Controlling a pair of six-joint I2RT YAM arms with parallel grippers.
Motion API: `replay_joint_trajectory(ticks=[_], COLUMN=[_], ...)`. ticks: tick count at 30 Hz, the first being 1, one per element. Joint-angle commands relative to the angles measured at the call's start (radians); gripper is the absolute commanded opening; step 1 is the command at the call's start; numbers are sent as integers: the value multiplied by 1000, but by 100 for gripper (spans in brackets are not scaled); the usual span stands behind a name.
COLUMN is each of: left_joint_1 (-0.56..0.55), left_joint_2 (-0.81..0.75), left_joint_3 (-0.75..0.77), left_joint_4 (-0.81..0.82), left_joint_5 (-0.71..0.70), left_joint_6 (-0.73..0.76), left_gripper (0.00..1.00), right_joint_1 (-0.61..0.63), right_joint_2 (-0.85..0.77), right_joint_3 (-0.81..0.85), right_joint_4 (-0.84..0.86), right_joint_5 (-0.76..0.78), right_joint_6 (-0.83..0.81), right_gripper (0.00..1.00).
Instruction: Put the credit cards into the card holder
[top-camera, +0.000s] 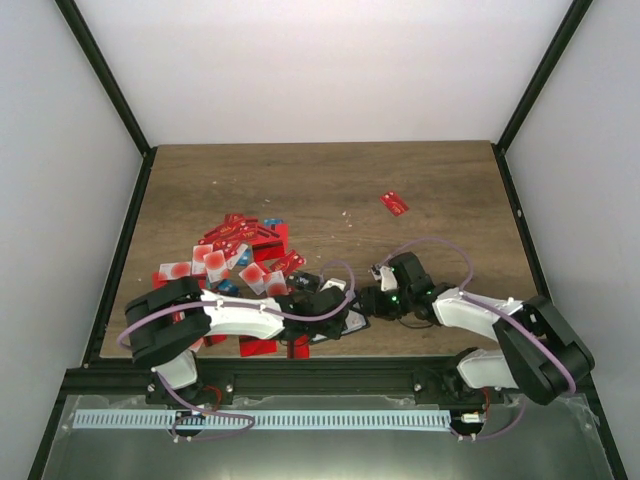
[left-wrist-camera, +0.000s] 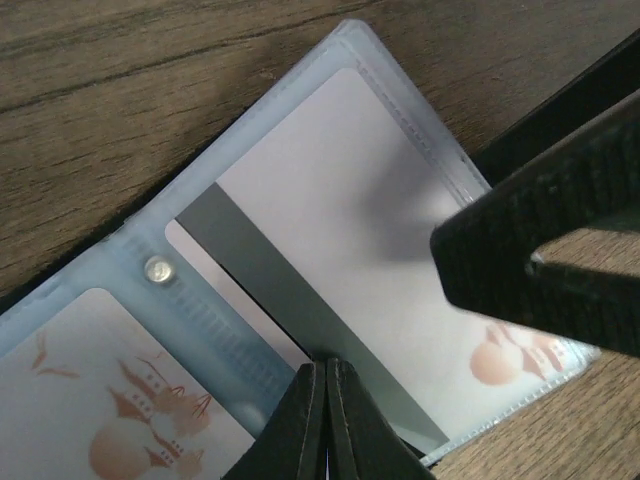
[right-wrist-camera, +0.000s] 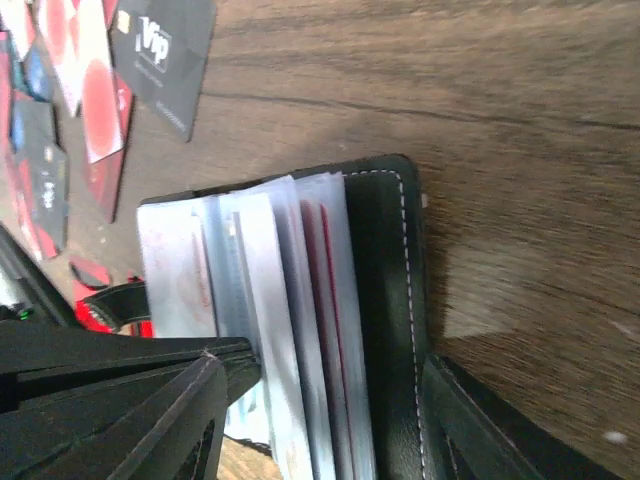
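The card holder (right-wrist-camera: 385, 300) lies open on the surface (top-camera: 330, 180), low in the middle of the top view, between both arms. The left jaws are pressed together at the grey-stripe edge of a white card (left-wrist-camera: 330, 200). Its long side runs upper left to lower right, partly in a clear pocket (left-wrist-camera: 385, 75). I cannot tell if they pinch or push it. The right jaws are spread around the holder, but I cannot tell if they squeeze it. The other credit cards (top-camera: 240, 255) are heaped further up-left.

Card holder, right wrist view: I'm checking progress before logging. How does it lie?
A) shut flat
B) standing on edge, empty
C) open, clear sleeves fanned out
C: the card holder lies open on the table, its clear sleeves fanned out.
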Motion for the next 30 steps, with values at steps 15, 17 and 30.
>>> replay_joint_trajectory(ticks=[15, 17, 30], left_joint_1=[-5, -5, -1], left_joint_2=[23, 18, -92], left_joint_3=[-79, -77, -93], left_joint_4=[69, 74, 113], left_joint_5=[28, 28, 30], left_joint_6=[-30, -28, -47], left_gripper=[4, 4, 4], right_joint_1=[4, 4, 8], right_joint_2=[-25, -38, -11], right_joint_3=[-49, -49, -32], right_joint_4=[243, 239, 264], right_joint_5=[-388, -394, -372], right_joint_6=[144, 147, 166], right_gripper=[52, 52, 50])
